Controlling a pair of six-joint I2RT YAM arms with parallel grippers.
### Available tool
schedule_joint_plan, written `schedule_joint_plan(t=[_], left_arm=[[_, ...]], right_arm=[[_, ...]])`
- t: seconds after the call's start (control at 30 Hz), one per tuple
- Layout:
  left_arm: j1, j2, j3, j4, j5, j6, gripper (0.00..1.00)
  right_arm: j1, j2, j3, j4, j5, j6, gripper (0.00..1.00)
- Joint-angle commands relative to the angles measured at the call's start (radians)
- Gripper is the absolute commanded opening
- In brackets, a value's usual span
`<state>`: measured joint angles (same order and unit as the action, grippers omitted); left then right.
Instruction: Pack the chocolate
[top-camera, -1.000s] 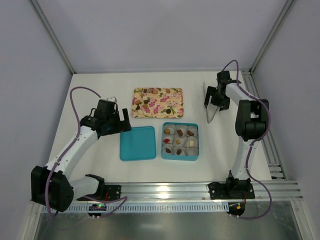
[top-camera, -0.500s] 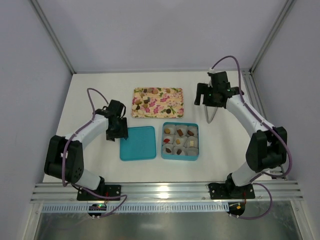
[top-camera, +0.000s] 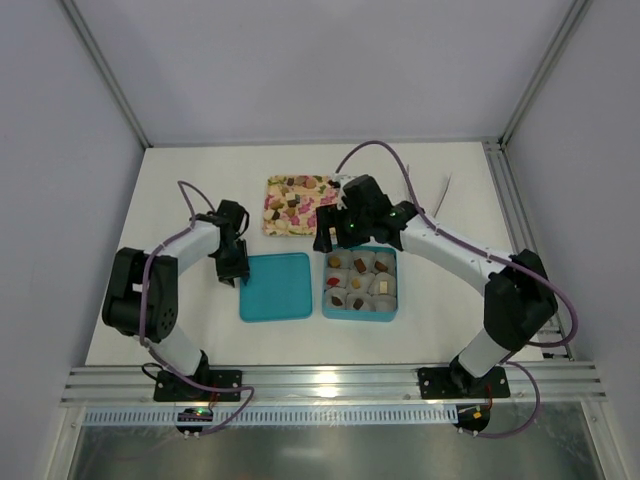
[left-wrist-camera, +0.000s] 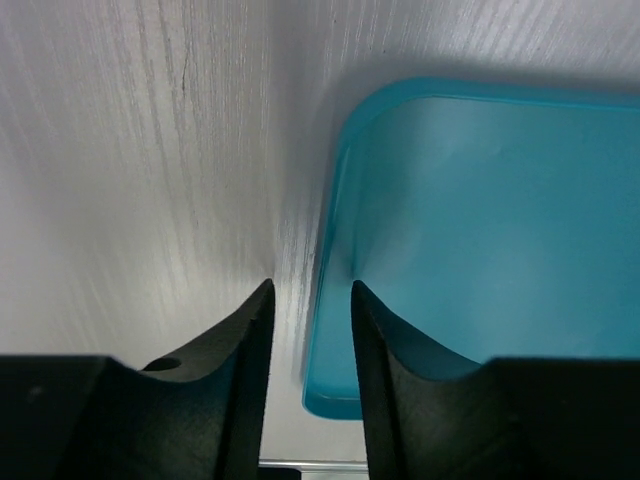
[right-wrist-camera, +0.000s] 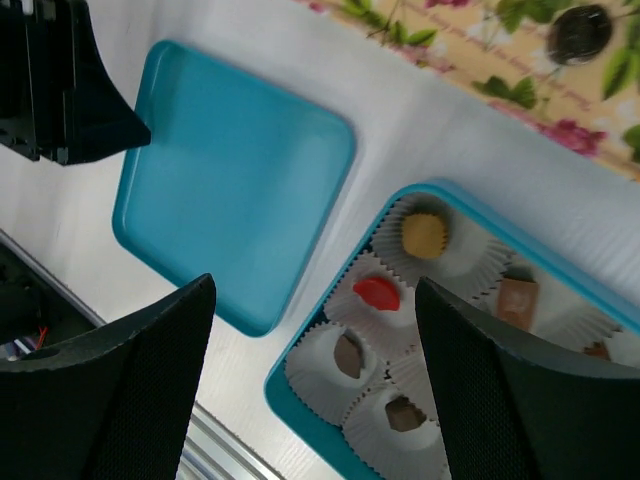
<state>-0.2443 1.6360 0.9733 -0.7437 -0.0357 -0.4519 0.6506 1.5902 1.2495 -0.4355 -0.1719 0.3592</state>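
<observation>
- My left claw (left-wrist-camera: 310, 290) is down at the left edge of the teal lid (top-camera: 275, 286), which lies flat on the white table (top-camera: 180, 330).
- In the left wrist view its jaws are narrowed and straddle the lid's rim, one finger (left-wrist-camera: 245, 340) over the bare table and the other over the lid.
- A strip of table shows between the outer finger and the rim, so I read this claw as not clamped and holding nothing.
- My right claw (top-camera: 333, 232) hangs above the gap between the flowered tray (top-camera: 345, 215) and the teal box (top-camera: 360, 314).
- The right wrist view shows its fingers (right-wrist-camera: 150, 380) spread wide with nothing between them, so it is released.
- The chocolate (top-camera: 357, 282) sits partly in the teal box, one piece to each crinkled paper cup (right-wrist-camera: 330, 385) but the front right one, which is empty.
- Looking down from the right wrist I can pick out a yellow piece (right-wrist-camera: 424, 235), a red one (right-wrist-camera: 378, 292) and several brown ones.
- More chocolate lies loose on the flowered tray just behind the box, mostly towards its left end.
- The lid is just beside the box, on its left, and the two are apart.
</observation>
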Motion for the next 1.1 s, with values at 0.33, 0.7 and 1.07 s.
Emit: schedule_joint_plan(t=[0.33,0.7,1.07], left_arm=[[0.057,0.038,0.024,0.033,0.125,0.045,0.00],[0.080,-0.073,0.031,-0.031,0.143,0.055,0.00],[0.115,-0.172,0.007,-0.056,0.200,0.045,0.00]], right_arm=[[0.099,0.184,0.116,0.073,-0.090,0.040,0.80],[0.103,0.342,0.267,-0.026,-0.083,0.011,0.80],[0.103,0.389,0.288,-0.042,-0.087,0.038,0.78]])
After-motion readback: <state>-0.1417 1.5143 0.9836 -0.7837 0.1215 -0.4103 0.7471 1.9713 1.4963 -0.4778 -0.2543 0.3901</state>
